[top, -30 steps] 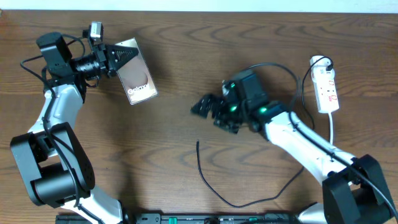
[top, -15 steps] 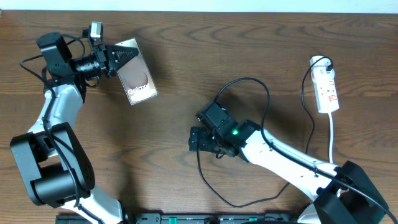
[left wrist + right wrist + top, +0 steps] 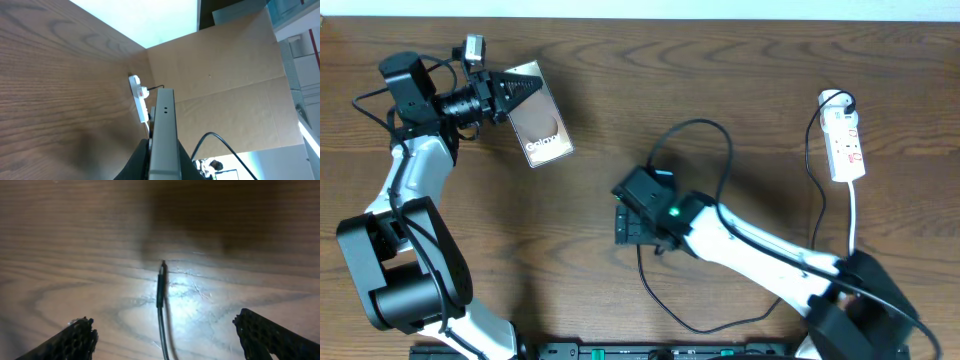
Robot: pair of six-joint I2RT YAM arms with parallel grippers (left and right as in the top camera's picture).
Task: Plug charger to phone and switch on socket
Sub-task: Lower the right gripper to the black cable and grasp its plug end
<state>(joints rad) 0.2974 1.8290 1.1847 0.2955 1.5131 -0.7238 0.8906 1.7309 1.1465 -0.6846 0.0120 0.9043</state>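
**Charger pickup pending: right gripper open over the tip**

The step in hand is judged to be the pickup of the charger (image 3: 160,287). Plugging in and switching on are not yet done.

- **Right gripper (image 3: 162,325):** The jaws are spread wide and nothing is held. In the right wrist view the fingers (image 3: 77,340) are seen at lower left and lower right of the frame. The charger's tip lies flat on the table (image 3: 740,70) between them, roughly centred and pointing to the top of the frame. No contact is seen, and the height above the wood cannot be told.
- **Left gripper (image 3: 505,95):** It is clamped on one end of the phone (image 3: 542,128) at upper left of the overhead frame. The phone is lifted off the table.
- **Socket (image 3: 845,135):** It lies at the right edge of the overhead frame, well apart from both grippers.

Notes for the grasp:
- The descent should be kept straight so the centring is not lost.
- The stiff connector body should be taken, not the limp cable behind it.
- The very end should be left protruding so it can be fed into the phone's port.
- The jaws should be closed only once the pads are level with the table, since a cable this thin is likely to roll or slip out.
- The slack loop at lower centre of the overhead frame should be watched for drag against the right arm.
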